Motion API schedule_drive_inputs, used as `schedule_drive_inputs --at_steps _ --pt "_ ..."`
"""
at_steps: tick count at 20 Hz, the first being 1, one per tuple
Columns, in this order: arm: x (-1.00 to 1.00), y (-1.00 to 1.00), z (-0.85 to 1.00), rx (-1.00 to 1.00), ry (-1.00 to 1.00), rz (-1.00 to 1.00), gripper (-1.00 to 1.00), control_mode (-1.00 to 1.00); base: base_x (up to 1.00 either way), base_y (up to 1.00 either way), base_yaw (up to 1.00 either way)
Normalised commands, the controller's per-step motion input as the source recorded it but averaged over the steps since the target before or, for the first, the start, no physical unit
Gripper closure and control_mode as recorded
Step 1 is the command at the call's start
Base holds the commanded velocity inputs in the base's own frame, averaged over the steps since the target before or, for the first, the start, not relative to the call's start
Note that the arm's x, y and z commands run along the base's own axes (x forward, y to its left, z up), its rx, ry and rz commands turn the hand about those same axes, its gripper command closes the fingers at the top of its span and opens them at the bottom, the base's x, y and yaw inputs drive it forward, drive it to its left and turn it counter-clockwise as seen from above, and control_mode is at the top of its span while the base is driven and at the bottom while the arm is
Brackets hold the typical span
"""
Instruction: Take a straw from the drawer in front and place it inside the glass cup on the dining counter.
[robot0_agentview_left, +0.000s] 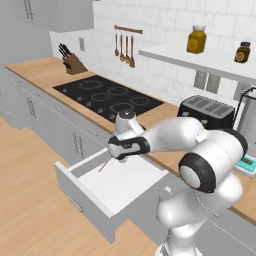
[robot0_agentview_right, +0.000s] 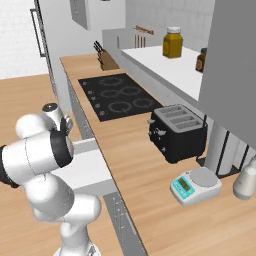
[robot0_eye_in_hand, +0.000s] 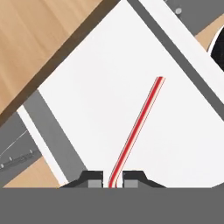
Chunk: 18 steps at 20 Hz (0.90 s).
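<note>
In the hand view the straw (robot0_eye_in_hand: 139, 127), thin, red with pale edges, ran from its bent end between the fingertips up and away over the white floor of the open drawer (robot0_eye_in_hand: 87, 100). The gripper (robot0_eye_in_hand: 113, 179) was clamped on that bent end. From the left base view the straw (robot0_agentview_left: 104, 164) slanted down from the gripper (robot0_agentview_left: 113, 155) into the drawer (robot0_agentview_left: 122, 186) below the wooden countertop (robot0_agentview_left: 45, 70).

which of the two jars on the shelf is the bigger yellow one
The yellow jar with the pale lid, standing nearer the hanging utensils. The other jar is smaller, dark brown with a dark lid, and sits farther along the shelf.
</note>
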Motion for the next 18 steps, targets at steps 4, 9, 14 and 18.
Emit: schedule_drive_inputs --at_steps 4,9,14,18 --pt "-0.08 -0.01 1.0 0.0 0.0 0.0 1.0 -1.0 0.0 0.0 0.0" --pt "-0.26 -0.35 1.0 0.0 0.0 0.03 1.0 -1.0 0.0 0.0 0.0" --pt "-0.38 -0.61 0.95 -0.04 0.0 0.07 1.0 -1.0 0.0 0.0 0.0" --pt "-0.53 -0.7 0.48 -0.03 -0.01 0.13 1.0 -1.0 0.0 0.0 0.0"
